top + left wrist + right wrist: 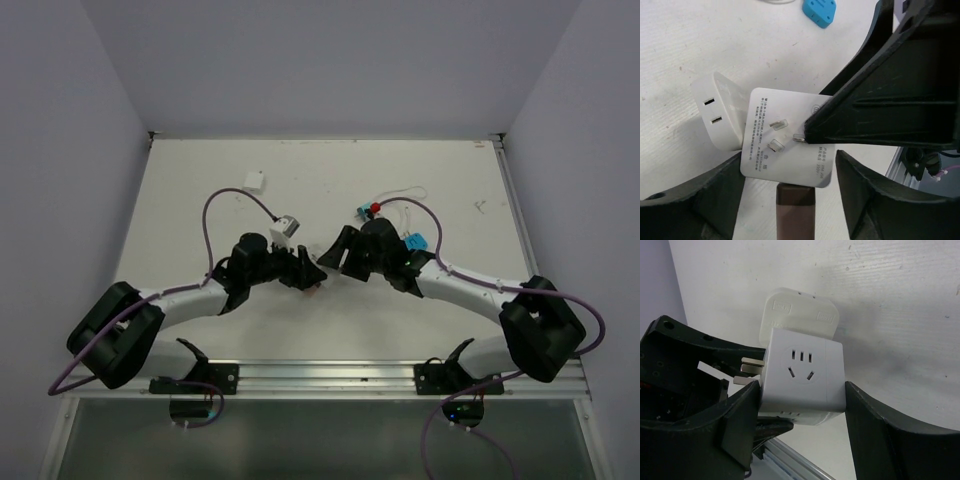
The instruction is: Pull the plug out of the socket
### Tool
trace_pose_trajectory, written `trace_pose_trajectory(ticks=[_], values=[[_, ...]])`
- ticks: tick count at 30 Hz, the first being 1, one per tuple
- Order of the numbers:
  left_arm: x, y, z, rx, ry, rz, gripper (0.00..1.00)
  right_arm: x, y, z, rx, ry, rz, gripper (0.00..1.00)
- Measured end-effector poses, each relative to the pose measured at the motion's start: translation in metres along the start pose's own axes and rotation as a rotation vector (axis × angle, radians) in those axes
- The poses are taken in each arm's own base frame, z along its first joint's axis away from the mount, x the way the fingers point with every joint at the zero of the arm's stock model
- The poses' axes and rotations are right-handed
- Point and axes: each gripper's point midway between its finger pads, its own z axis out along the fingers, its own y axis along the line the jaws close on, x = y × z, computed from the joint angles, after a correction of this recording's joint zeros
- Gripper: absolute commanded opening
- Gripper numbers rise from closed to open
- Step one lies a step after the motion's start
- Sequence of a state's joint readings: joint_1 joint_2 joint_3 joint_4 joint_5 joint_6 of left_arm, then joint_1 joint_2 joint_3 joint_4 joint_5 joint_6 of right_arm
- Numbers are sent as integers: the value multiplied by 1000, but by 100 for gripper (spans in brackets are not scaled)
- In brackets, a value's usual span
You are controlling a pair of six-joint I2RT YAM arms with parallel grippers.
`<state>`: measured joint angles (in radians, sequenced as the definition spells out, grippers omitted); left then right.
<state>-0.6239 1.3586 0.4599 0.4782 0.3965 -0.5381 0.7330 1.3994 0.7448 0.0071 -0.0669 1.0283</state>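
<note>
My R gripper [802,387] is part closed on the socket [805,365]. One finger lies flat on each of two opposite sides, and the five-hole face is turned to my R wrist cam. Seen from the L wrist, one R finger [880,110] has its tip on the label face, right beside the prongs [777,122].

My L gripper [790,162] is about three-quarters spread, w/ fingertips at the two lower corners of that same face, touching as far as I can see. Only my R gripper pinches the socket, which hangs clear of the table [715,40].

The plug [797,315] is white w/ rounded corners and sits seated on a socket face that neither R finger covers, just above one L fingertip. Its two small slots show from the L wrist. A brown stub [796,210] sticks out under the socket between my L fingers – can't tell what it is.

From above, both grippers meet mid-table, not far from my bases. The table is white. A blue plug [820,12] lies beside my R arm, and a flat white block [254,180] sits toward the back L. Pale lilac walls [330,60] close in 3 sides.
</note>
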Motion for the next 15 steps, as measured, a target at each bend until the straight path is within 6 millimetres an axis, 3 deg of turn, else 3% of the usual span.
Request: trace_pose_trajectory(ticks=[5, 9, 15], values=[[-18, -11, -8, 11, -68, 25, 98, -9, -9, -4, 35, -44, 4, 0], [-26, -20, -21, 31, -129, 5, 100, -14, -28, -5, 104, -64, 9, 0], [-10, -16, -32, 17, -143, -53, 97, -19, -44, -6, 142, -80, 26, 0]])
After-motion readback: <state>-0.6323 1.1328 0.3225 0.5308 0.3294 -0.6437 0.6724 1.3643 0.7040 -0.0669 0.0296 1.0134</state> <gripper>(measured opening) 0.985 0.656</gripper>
